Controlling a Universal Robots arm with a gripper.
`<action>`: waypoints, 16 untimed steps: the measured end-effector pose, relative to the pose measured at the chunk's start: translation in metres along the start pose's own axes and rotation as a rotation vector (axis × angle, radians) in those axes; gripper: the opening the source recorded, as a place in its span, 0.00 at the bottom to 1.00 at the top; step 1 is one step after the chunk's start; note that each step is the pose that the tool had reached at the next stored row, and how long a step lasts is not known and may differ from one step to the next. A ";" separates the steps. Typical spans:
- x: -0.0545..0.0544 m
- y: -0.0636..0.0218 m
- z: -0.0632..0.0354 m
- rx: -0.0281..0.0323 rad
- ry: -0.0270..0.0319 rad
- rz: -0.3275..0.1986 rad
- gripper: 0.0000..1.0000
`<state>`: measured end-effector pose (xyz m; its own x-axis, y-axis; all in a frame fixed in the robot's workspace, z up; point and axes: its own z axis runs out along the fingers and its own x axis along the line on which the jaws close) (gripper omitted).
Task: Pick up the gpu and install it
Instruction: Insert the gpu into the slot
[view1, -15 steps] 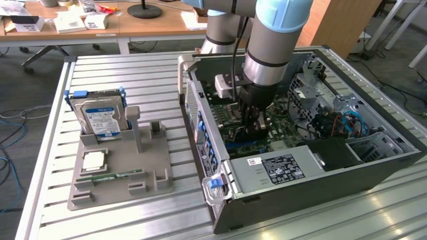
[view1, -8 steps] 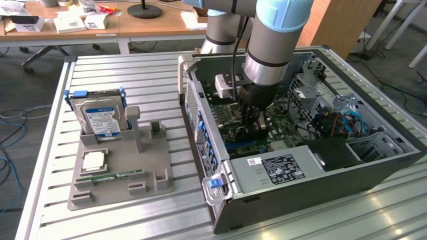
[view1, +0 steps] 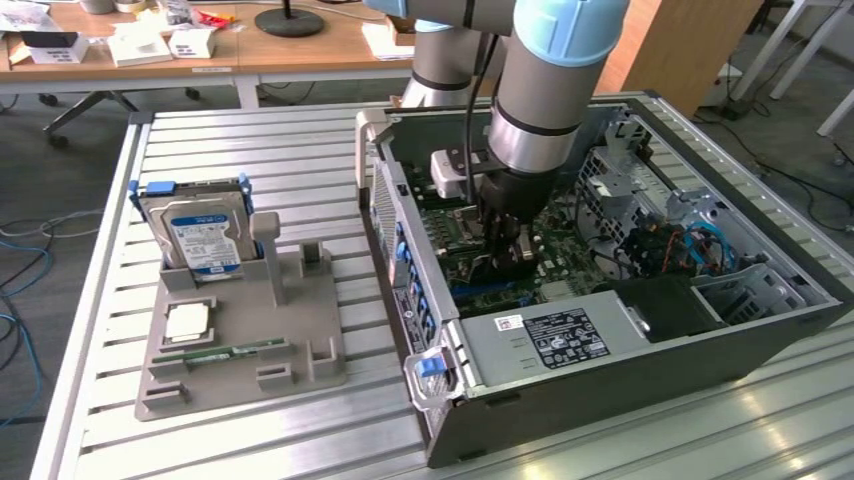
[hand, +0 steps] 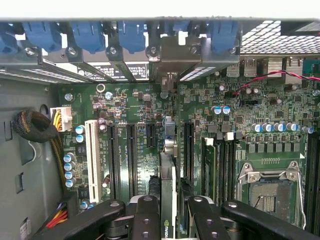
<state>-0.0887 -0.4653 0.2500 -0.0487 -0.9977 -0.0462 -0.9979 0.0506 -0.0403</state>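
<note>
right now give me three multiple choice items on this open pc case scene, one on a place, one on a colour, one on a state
1. Where is the gripper?
A. inside the open dark grey computer case
B. above the grey plastic parts holder
C. off the table

2. What colour are the retaining clips along the case's slot brackets?
A. red
B. blue
C. yellow

3. What state is the thin dark expansion card with a silvery bracket in?
A. lying on the holder
B. standing on edge between the gripper's fingers over the green motherboard
C. on the floor

Answers: 1 A, the arm reaches down into the case; 2 B, wrist view shows blue clips; 3 B, its edge sits between the fingers.
</note>
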 end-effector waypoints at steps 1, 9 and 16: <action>0.000 0.0002 0.0000 0.0010 0.0000 0.000 0.26; 0.000 0.0034 -0.0001 0.0188 -0.0011 -0.005 0.26; 0.000 0.0061 0.0019 0.0392 -0.0024 -0.014 0.26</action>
<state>-0.0947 -0.4652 0.2478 -0.0342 -0.9983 -0.0477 -0.9961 0.0380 -0.0800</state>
